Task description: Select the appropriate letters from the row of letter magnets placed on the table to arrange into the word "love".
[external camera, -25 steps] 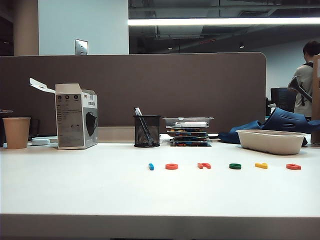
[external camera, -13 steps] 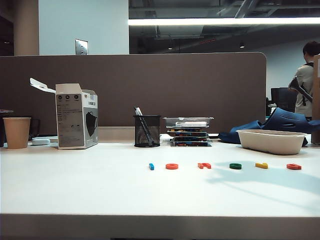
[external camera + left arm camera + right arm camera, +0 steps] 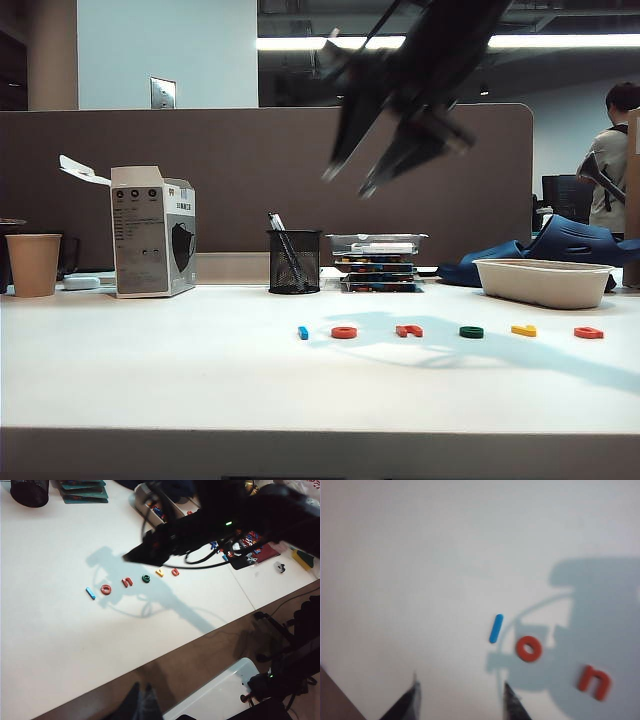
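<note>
Handling: letters judged light, stiff and slick; flat on the table (image 3: 150,380), they leave only thin edges to pinch, so a grip across the narrow width of a stroke looks best.
Row: six magnets lie in a line mid-table, none touching, none yet arranged.
Blue bar (image 3: 302,333): straight, at the left end of the row in the exterior view.
Ring (image 3: 344,332): orange-red, just beside the bar; the rim offers the hold.
Arch (image 3: 408,330): orange-red, not wanted.
Green e (image 3: 471,332): dark, rounded.
Yellow V (image 3: 523,330): angular, beside the e.
End letter (image 3: 588,332): orange-red, not wanted.
Surface: white, smooth, plain; little friction expected, so a letter may skate if nudged.
Right claw (image 3: 461,690): jaws spread apart, empty, high above the bar and ring, touching nothing; blurred in the exterior view.
Left claw: jaws shut, empty.
Surroundings: mesh pen cup (image 3: 294,262), carton (image 3: 152,232), paper cup (image 3: 33,265) and tray (image 3: 542,282) stand well behind the row.
</note>
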